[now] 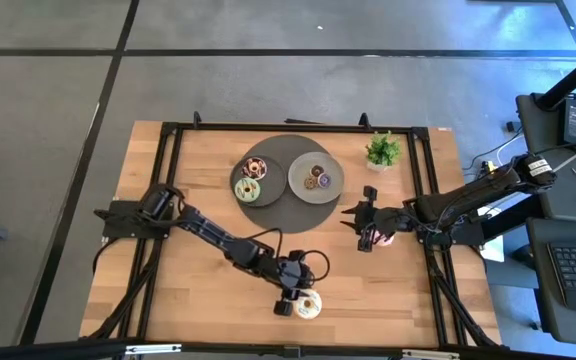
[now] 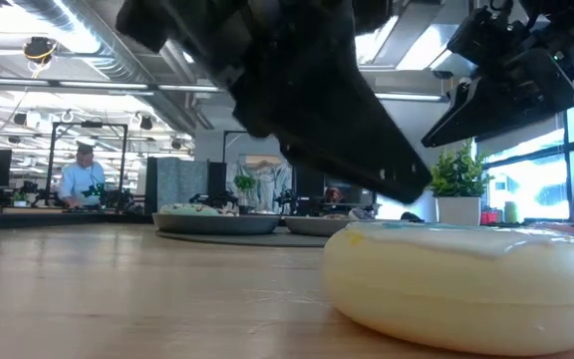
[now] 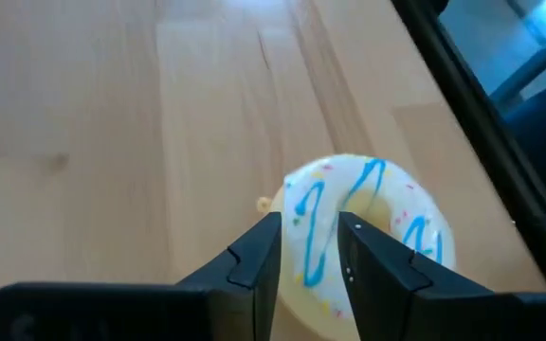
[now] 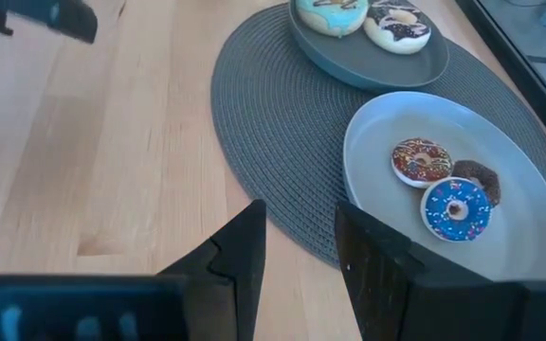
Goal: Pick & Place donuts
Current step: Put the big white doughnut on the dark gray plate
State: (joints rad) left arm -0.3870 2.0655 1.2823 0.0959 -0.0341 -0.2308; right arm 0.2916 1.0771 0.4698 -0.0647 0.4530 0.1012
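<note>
A cream-white donut (image 1: 309, 306) with blue squiggles (image 3: 368, 204) lies flat on the wood near the table's front edge. My left gripper (image 3: 306, 223) slants down over it, open, with its two fingers on either side of the ring's near part; no touch shows. My right gripper (image 1: 365, 235) hangs open at the right, above the table, with nothing between its fingers (image 4: 297, 213). A pink donut (image 1: 386, 238) lies just beside it, partly hidden by the arm. More donuts sit on two grey plates: a dark one (image 4: 368, 59) and a lighter one (image 4: 519, 227).
Both plates rest on a round dark mat (image 1: 278, 150) at the table's far middle. A small potted plant (image 1: 383, 150) stands to the right of them. A black frame (image 1: 168, 180) runs round the table. Bare wood (image 1: 208, 290) lies left of the cream donut.
</note>
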